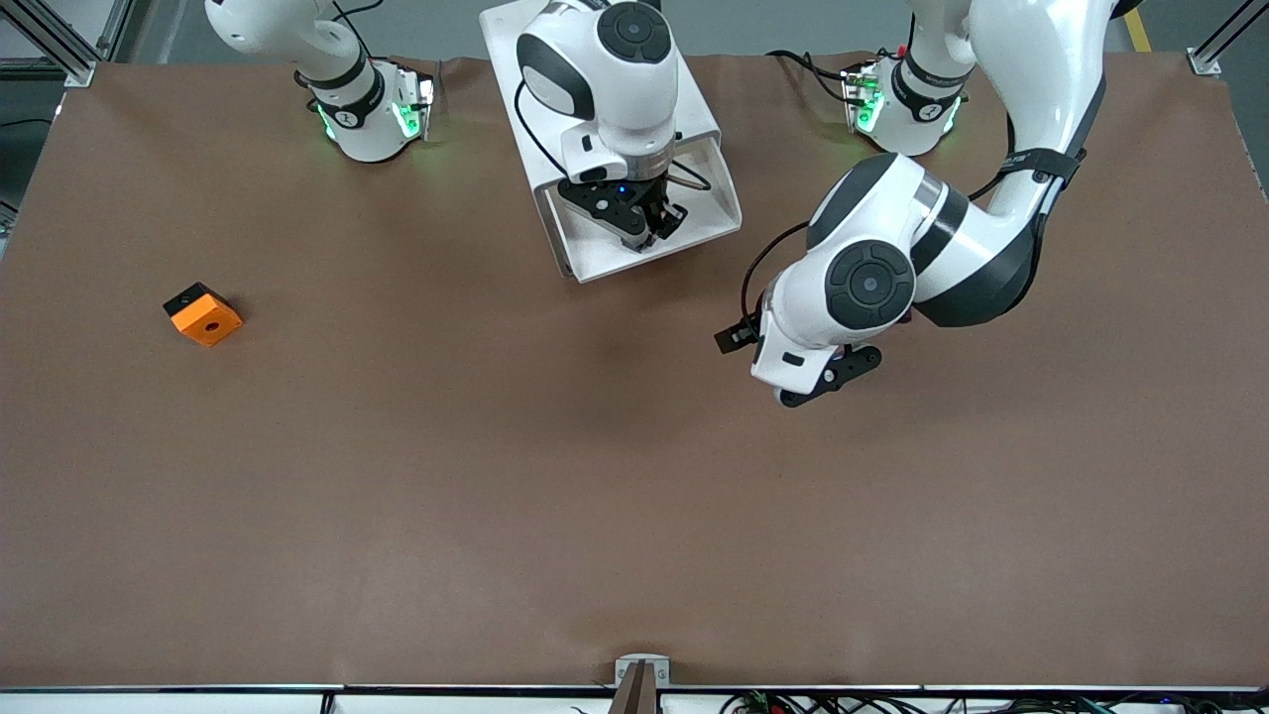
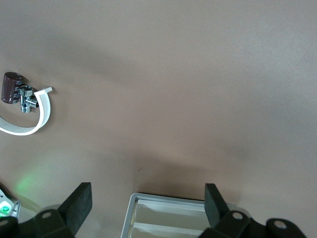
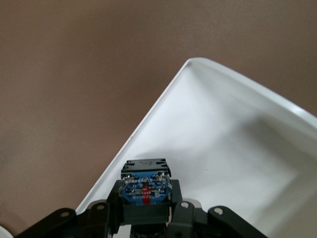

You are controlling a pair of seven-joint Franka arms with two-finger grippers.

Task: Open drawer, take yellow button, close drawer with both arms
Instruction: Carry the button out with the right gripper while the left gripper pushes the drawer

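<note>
Right pincer (image 3: 144, 198) clamped on button (image 3: 144, 181), in drawer (image 3: 223, 144).

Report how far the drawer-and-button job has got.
Done: the drawer stands pulled out of the cabinet. In hand: the right end effector is shut on the button over the drawer. Left: carry it out and close the drawer; the left end effector waits open above the table.

Brown table (image 1: 496, 476) with orange cube (image 1: 203, 314), white cabinet (image 1: 694, 109).
</note>
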